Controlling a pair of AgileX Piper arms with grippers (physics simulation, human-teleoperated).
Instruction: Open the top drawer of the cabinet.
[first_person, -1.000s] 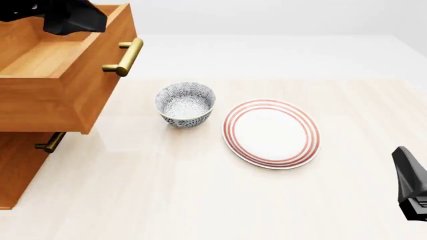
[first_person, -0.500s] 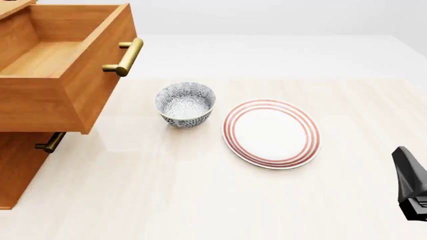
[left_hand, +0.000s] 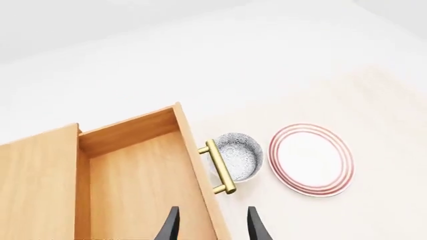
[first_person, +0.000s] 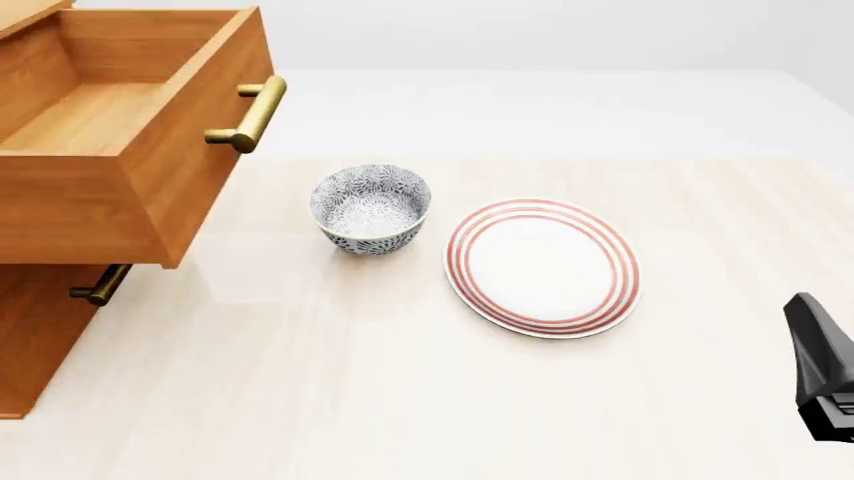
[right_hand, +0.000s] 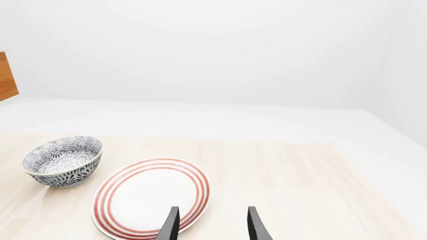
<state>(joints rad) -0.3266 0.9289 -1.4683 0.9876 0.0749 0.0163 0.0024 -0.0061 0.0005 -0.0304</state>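
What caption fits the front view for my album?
Top drawer pulled open beside a patterned bowl and red-striped plate on the table.

Far left, the top drawer (first_person: 127, 140) juts out of the cabinet (first_person: 34, 340) over the surface (first_person: 400, 400), its handle (first_person: 248, 113) sticking right. You pass under it only low. The bowl (first_person: 371, 208) sits just right of it, the plate (first_person: 542, 266) beside that, a narrow gap between them. You get open room near and far right.
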